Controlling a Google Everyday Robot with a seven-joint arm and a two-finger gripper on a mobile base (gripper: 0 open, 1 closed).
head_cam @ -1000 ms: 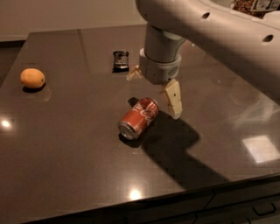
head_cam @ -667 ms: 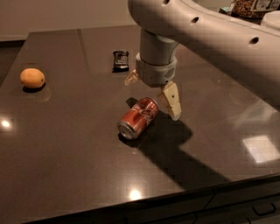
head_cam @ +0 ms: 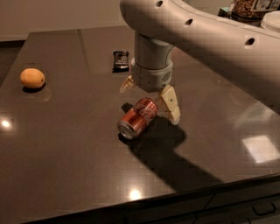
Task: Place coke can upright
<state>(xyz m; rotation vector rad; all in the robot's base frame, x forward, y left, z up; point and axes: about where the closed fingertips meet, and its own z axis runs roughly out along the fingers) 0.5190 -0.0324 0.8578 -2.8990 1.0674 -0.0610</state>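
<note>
The red coke can point(head_cam: 137, 117) lies on its side on the dark table point(head_cam: 65, 144), its silver end facing the front left. My gripper point(head_cam: 151, 100) hangs just above the can's rear end with its fingers open. One cream finger point(head_cam: 171, 105) reaches down at the can's right, the other finger point(head_cam: 127, 84) sits behind it at the upper left. The fingers straddle the can without closing on it.
An orange fruit point(head_cam: 32, 78) sits at the far left. A small dark wrapped snack bar point(head_cam: 120, 61) lies behind the gripper. The table's front edge point(head_cam: 175, 197) runs along the bottom, with drawers below. Jars point(head_cam: 249, 8) stand at the back right.
The gripper has shifted left and lower, so its fingers now straddle the can's rear end. The can has not moved.
</note>
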